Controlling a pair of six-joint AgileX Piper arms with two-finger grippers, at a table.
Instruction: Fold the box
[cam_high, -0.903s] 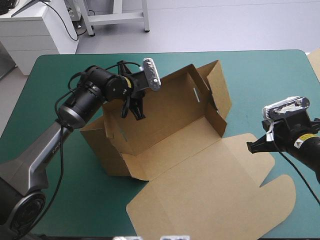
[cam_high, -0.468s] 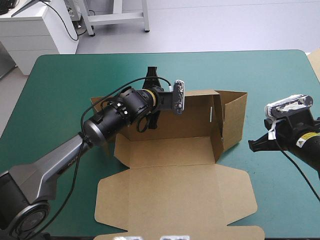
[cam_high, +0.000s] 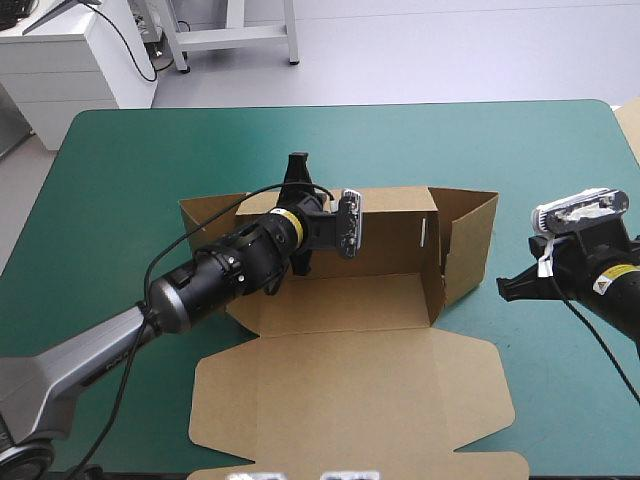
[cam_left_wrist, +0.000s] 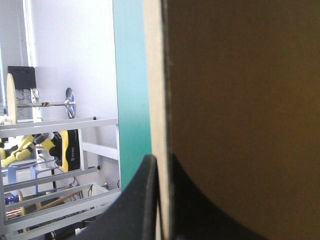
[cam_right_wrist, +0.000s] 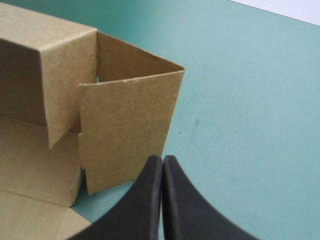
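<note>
Our black fin-fingered left gripper (cam_left_wrist: 159, 160) pinches the brown cardboard box (cam_left_wrist: 240, 100) between its jaws; our right gripper (cam_right_wrist: 162, 160) is closed.

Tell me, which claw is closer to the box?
Left. The left gripper is shut on the box, at its back wall; the right gripper, shut, sits beside its right flap, apart.

Your left arm (cam_high: 200, 287): grey lower link, black cylindrical barrel, yellow ring (cam_high: 284, 218) near wrist | your right arm (cam_high: 612, 292): black, yellow label (cam_high: 606, 283) | fingers (cam_right_wrist: 150, 200) on both: black curved fins
</note>
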